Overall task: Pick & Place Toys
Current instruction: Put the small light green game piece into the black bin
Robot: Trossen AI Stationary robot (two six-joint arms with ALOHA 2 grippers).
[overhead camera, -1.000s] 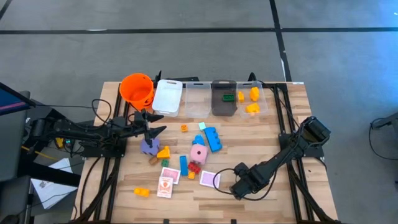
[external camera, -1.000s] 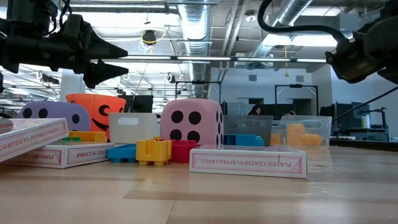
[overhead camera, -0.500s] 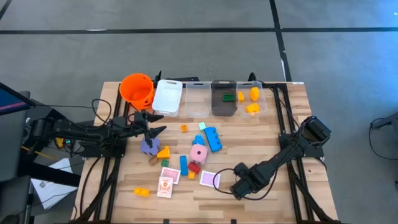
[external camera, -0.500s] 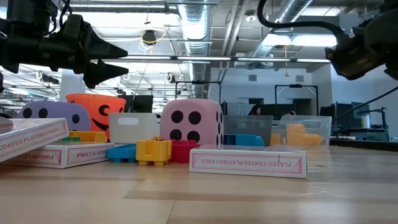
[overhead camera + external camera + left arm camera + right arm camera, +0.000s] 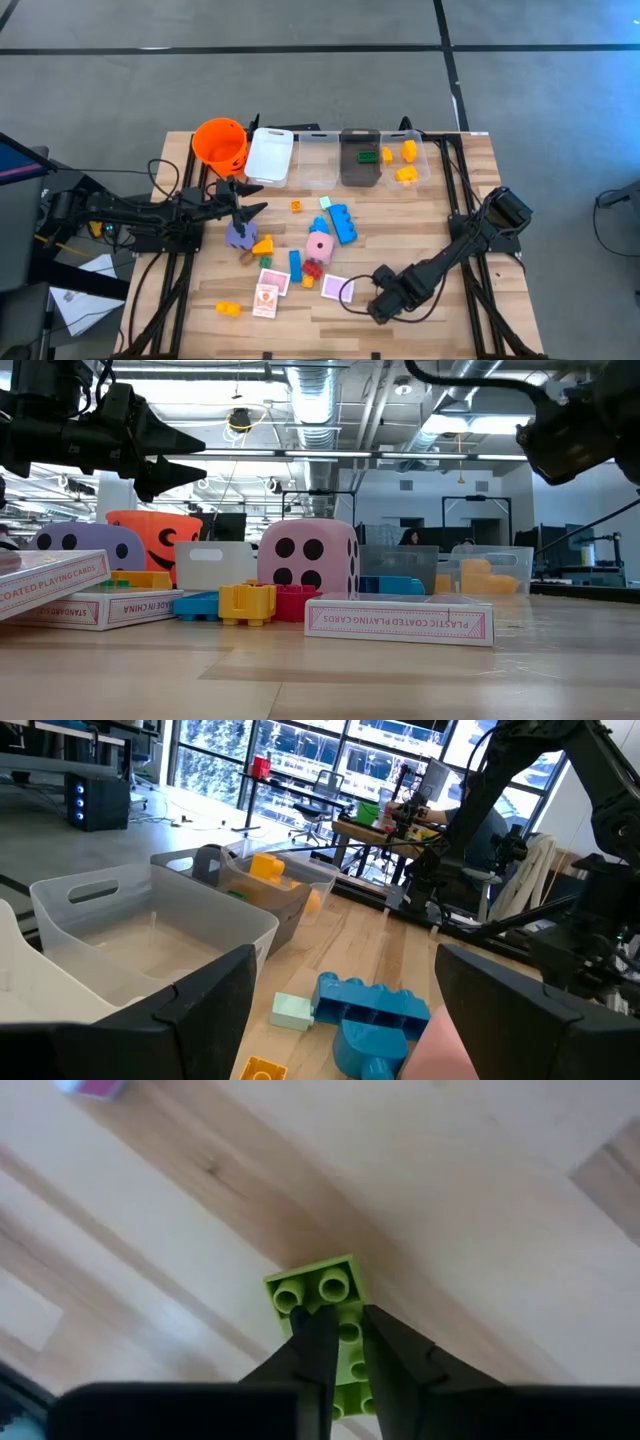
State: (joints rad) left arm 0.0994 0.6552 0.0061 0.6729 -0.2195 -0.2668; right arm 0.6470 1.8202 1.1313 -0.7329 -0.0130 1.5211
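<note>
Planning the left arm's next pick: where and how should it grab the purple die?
Grip the purple die across two opposite flat side faces, coming straight down from above. It sits flat on the table, and the open left tool already hovers just beyond it.

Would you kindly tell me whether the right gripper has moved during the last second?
Yes, slightly: the right gripper, shut on a lime-green plastic brick, has shifted toward the table's near edge, away from the pink card box.

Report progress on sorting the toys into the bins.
Done: yellow bricks lie in the end clear bin and a green brick in the dark bin. In hand: the right gripper pinches a lime green brick. The left gripper hovers open. Left: pink die, purple die, card boxes, scattered bricks.
</note>
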